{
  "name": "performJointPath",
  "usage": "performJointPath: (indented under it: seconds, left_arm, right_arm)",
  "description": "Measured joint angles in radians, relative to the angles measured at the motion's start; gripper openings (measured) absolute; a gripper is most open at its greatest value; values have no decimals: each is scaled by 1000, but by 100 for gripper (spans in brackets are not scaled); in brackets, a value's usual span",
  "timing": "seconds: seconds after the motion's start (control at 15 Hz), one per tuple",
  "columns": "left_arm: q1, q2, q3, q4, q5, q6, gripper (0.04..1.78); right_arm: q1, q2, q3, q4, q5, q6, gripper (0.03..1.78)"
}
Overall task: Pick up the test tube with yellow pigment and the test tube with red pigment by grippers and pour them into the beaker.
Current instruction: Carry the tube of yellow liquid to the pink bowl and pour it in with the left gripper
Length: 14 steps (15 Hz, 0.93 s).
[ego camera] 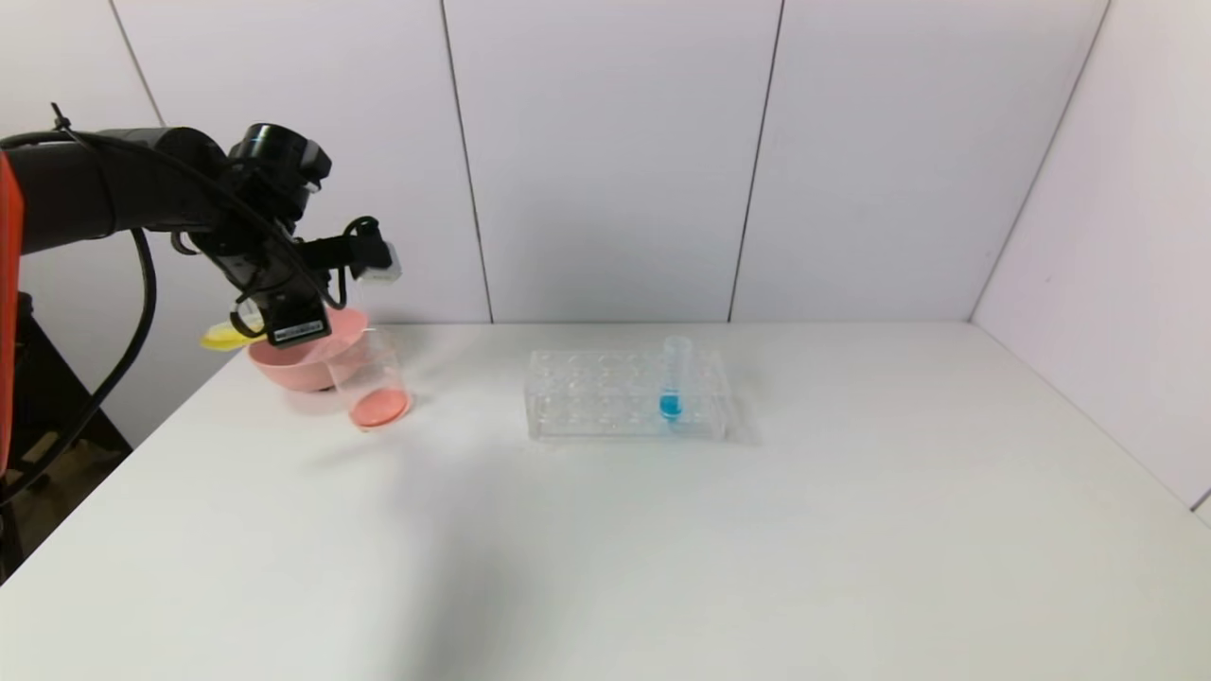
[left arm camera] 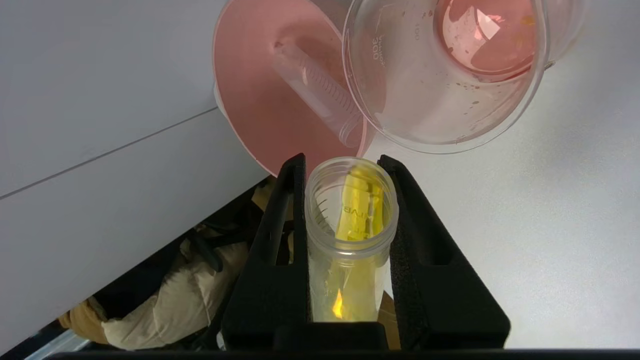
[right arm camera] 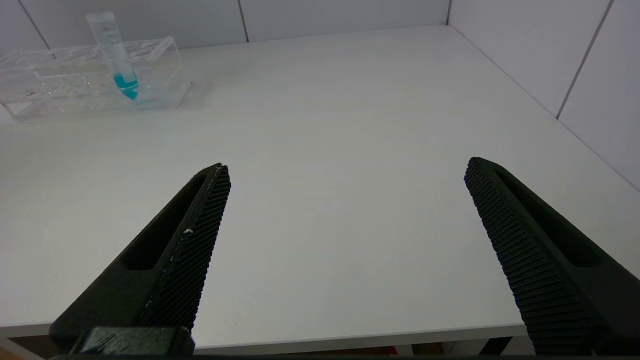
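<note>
My left gripper (left arm camera: 342, 159) is shut on the test tube with yellow pigment (left arm camera: 350, 225), with a finger on each side just below its open mouth. The tube lies tilted, and its mouth points at the beaker (left arm camera: 445, 75), just short of the rim. In the head view the left gripper (ego camera: 260, 322) hovers at the far left, with the yellow tube end (ego camera: 222, 336) sticking out leftward. The beaker (ego camera: 369, 383) stands on the table with red-orange liquid at its bottom. A clear, empty-looking tube (left arm camera: 320, 95) lies in the pink bowl (left arm camera: 260, 110). My right gripper (right arm camera: 345, 167) is open and empty above the table's front edge.
The pink bowl (ego camera: 298, 364) sits right behind the beaker at the table's far left. A clear tube rack (ego camera: 629, 392) stands mid-table and holds a blue-liquid tube (ego camera: 672, 383); both also show in the right wrist view, the rack (right arm camera: 75, 85) and the blue tube (right arm camera: 117, 55). White walls close the back and right.
</note>
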Motion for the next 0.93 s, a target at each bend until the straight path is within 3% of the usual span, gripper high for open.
performJointPath:
  seconds: [0.2, 0.93]
  left_arm:
    - [-8, 15, 0, -4, 112, 9, 46]
    - [-79, 48, 2, 18, 381, 27, 46]
  right_arm:
    - [0, 0, 0, 0, 0, 0, 171]
    - [0, 0, 0, 0, 0, 0, 171]
